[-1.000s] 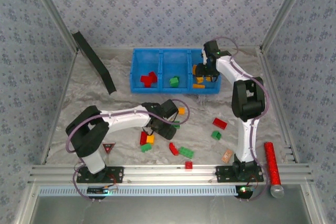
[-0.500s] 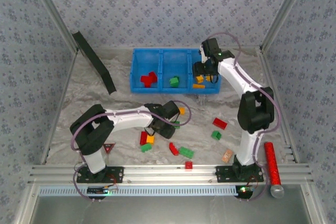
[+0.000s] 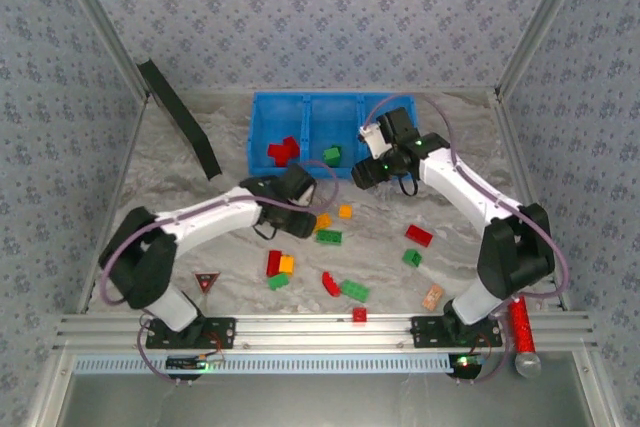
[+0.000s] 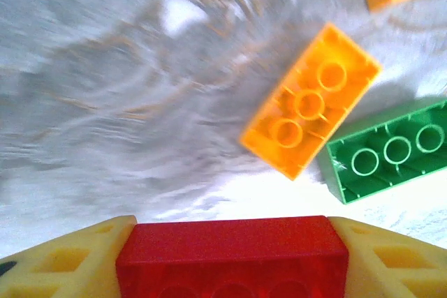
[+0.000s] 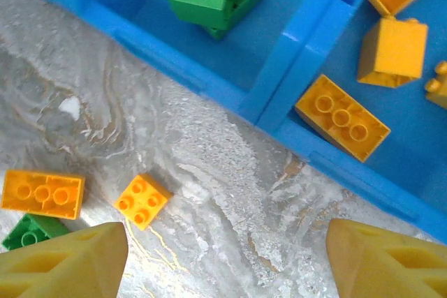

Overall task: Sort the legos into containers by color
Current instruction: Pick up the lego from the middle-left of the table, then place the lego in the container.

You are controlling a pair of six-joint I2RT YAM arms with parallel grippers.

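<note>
Grip is applied by the left pincer (image 4: 234,263) to a red brick (image 4: 230,242), which is held above the table (image 4: 140,88) near a loose orange brick (image 4: 311,99) and a green brick (image 4: 391,150). Carriage to the left compartment of the blue tray (image 5: 300,50), where red bricks (image 3: 283,151) lie, is judged intended. The right pincer (image 5: 227,263) is spread wide and empty before the tray, apparently positioned for the small orange brick (image 5: 142,200) below.

The bright blue three-compartment tray (image 3: 305,98) sits at the back, red bricks (image 3: 284,152) in its left bin, green bricks (image 3: 331,155) in the middle, orange bricks (image 5: 341,118) on the right. Nearer, loose bricks (image 3: 353,290) lie scattered, among them an orange square (image 3: 345,212) and an orange block (image 3: 323,221) just beside a green block (image 3: 329,237), while one red brick (image 4: 232,242) is clamped in the left gripper (image 4: 230,270)
</note>
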